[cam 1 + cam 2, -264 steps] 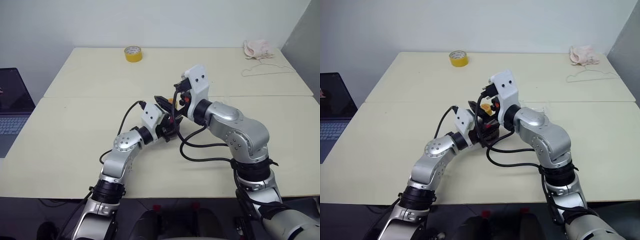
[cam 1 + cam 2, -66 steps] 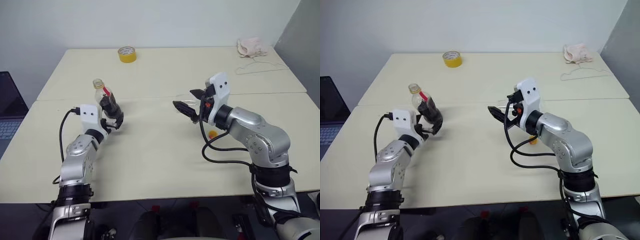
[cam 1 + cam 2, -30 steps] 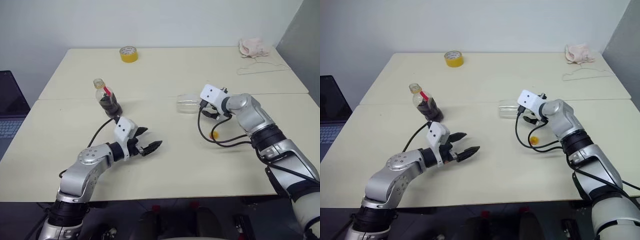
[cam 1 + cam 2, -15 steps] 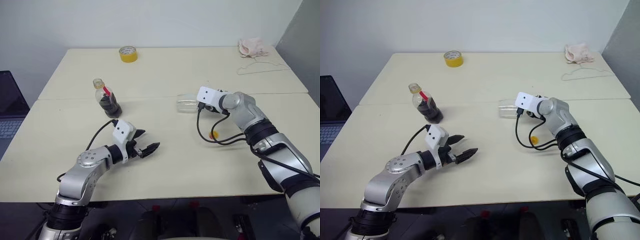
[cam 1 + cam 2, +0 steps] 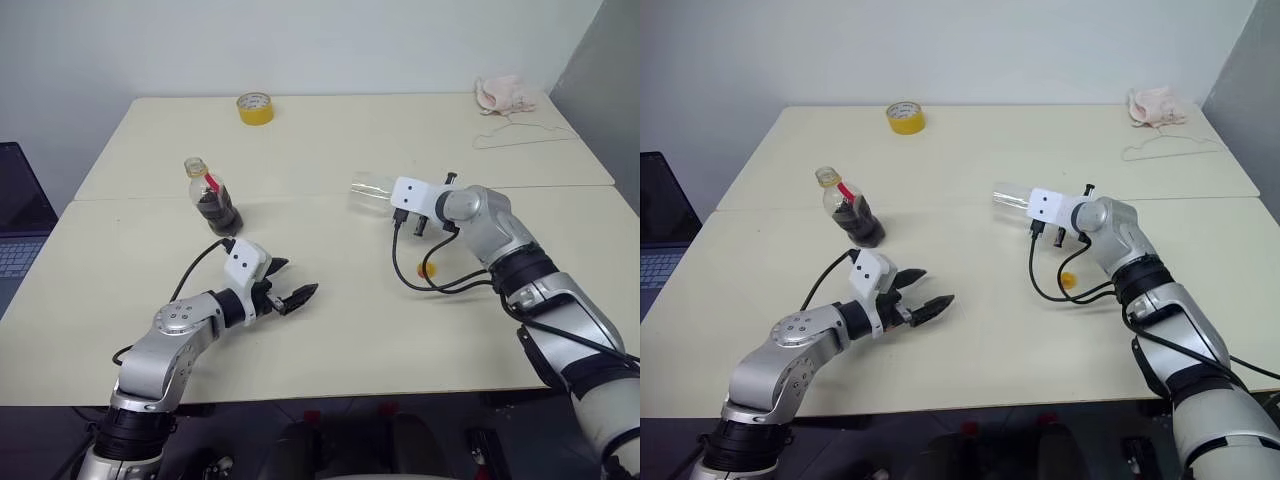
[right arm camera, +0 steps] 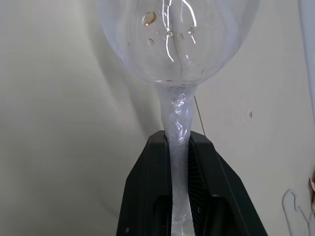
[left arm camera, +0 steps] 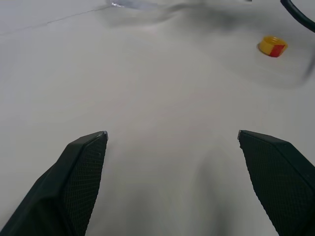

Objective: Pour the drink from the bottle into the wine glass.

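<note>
Wine glass (image 6: 177, 44) — clear, rounded, seemingly droplet-beaded bowl.

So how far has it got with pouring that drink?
The yellow cap is off and lying on the table, and the bottle stands open, still holding cola. The right gripper is shut on the wine glass stem. The left gripper is open and empty. Pouring is not yet started.

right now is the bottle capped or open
Open. The bottle stands upright with a bare neck, and its yellow cap lies loose on the table.
</note>
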You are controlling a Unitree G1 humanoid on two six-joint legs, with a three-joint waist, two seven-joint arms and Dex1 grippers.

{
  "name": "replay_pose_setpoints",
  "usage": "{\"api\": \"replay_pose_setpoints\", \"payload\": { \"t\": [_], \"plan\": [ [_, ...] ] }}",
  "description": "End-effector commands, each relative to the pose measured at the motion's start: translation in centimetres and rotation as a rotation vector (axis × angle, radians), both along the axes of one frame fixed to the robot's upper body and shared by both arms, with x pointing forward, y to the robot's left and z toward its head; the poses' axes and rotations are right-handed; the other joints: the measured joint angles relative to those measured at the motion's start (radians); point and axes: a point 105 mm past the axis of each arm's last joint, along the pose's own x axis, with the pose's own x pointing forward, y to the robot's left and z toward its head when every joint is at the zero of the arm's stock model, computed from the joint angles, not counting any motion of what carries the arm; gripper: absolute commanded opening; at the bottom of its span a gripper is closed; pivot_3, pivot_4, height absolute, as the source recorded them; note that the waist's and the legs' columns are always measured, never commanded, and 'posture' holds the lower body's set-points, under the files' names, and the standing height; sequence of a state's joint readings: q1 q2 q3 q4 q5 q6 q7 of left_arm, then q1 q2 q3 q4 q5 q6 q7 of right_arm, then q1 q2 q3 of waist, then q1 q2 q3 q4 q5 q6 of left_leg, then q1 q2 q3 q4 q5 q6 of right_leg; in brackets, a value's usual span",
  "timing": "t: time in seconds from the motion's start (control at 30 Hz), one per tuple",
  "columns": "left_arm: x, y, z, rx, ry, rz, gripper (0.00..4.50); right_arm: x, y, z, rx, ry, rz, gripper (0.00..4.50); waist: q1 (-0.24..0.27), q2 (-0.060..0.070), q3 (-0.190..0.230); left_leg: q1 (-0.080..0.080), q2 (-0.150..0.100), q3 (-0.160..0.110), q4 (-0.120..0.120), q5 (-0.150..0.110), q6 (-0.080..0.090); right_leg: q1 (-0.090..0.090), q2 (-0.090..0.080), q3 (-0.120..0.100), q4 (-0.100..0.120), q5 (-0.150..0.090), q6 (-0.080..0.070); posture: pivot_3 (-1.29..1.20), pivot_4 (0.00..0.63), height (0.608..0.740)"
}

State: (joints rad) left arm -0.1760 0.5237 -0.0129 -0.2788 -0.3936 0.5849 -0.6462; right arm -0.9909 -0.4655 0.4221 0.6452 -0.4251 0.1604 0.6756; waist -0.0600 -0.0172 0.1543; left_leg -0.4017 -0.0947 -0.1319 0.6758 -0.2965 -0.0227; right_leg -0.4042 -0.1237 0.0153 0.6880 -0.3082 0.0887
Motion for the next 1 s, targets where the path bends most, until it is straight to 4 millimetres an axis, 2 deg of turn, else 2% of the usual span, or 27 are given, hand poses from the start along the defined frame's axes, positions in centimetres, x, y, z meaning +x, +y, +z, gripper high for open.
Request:
{"api": "replay_pose_setpoints", "payload": {
  "t": [0.03,0.13,0.2,0.3,0.37,0.43,0.5,0.6,0.83,1.0],
  "plan": [
    [-0.1,0.0,1.1,-0.011,-0.052,0.000,4.50,-3.0,4.0,1.5,0.139,-0.010,0.263,0.16,0.000,0.000,0.000,0.000,0.000,0.000,0.000,0.000,0.000,0.000,0.000,0.000,0.000,0.000,0.000,0.00,0.150,0.740],
    [-0.1,0.4,1.0,-0.006,-0.047,0.010,4.50,-6.3,7.1,1.6,0.305,0.002,0.454,0.16,-0.004,0.000,0.000,0.000,0.001,0.000,0.000,0.000,0.000,0.000,0.000,0.000,0.000,0.000,0.000,0.00,0.150,0.740],
    [-0.2,0.6,1.0,-0.004,-0.045,0.011,4.50,-7.8,7.9,-0.1,0.306,0.041,0.492,0.16,-0.009,0.000,0.000,0.000,0.001,0.000,0.000,0.000,0.000,0.000,0.001,0.000,0.000,0.000,0.000,0.00,0.150,0.740],
    [-0.3,0.8,1.1,-0.003,-0.039,0.008,4.50,-8.9,9.7,-1.1,0.382,0.064,0.516,0.16,-0.006,0.000,0.000,0.001,0.001,-0.001,0.000,0.000,0.000,0.000,0.001,0.000,0.001,0.000,0.000,0.00,0.150,0.740],
    [-0.3,0.8,1.1,0.000,-0.037,0.006,4.50,-9.4,11.1,-1.0,0.448,0.053,0.536,0.16,-0.007,0.000,0.000,0.001,0.001,-0.001,0.000,0.000,0.000,0.001,0.001,0.000,0.000,0.000,0.000,0.00,0.150,0.740],
    [-0.3,0.8,1.2,0.001,-0.037,0.001,4.50,-9.6,13.4,-0.5,0.594,0.049,0.524,0.16,-0.014,0.000,0.000,0.001,0.001,-0.001,-0.001,0.000,0.000,0.000,0.001,0.000,0.001,0.000,0.000,0.00,0.150,0.740],
    [-0.3,0.8,1.3,0.004,-0.036,-0.001,4.50,-9.1,15.0,0.7,0.738,0.018,0.480,0.16,-0.025,0.000,0.000,0.001,0.002,-0.001,-0.001,0.000,-0.001,0.000,0.002,0.000,0.002,0.000,0.000,0.00,0.150,0.740],
    [-0.4,0.8,1.3,0.003,-0.033,-0.006,4.50,-8.1,15.8,1.5,0.823,-0.025,0.423,0.16,-0.022,0.000,0.000,0.001,0.001,-0.002,-0.002,0.000,-0.001,-0.001,0.001,0.000,0.002,0.000,0.000,0.00,0.150,0.740],
    [-2.1,1.3,2.0,-0.062,-0.019,-0.047,4.50,-6.1,15.5,2.6,1.009,-0.056,0.288,0.16,-0.010,0.000,0.000,0.002,0.001,-0.004,0.000,0.000,-0.001,0.000,0.001,-0.002,-0.003,0.000,0.000,0.00,0.150,0.740],
    [-2.8,3.2,4.1,-0.154,-0.100,-0.005,4.50,-5.1,15.1,2.0,1.173,0.027,0.173,0.16,-0.024,0.000,0.000,0.002,0.001,-0.003,-0.002,-0.001,-0.001,0.000,0.002,-0.001,0.001,0.000,0.000,0.00,0.150,0.740]
  ]
}}
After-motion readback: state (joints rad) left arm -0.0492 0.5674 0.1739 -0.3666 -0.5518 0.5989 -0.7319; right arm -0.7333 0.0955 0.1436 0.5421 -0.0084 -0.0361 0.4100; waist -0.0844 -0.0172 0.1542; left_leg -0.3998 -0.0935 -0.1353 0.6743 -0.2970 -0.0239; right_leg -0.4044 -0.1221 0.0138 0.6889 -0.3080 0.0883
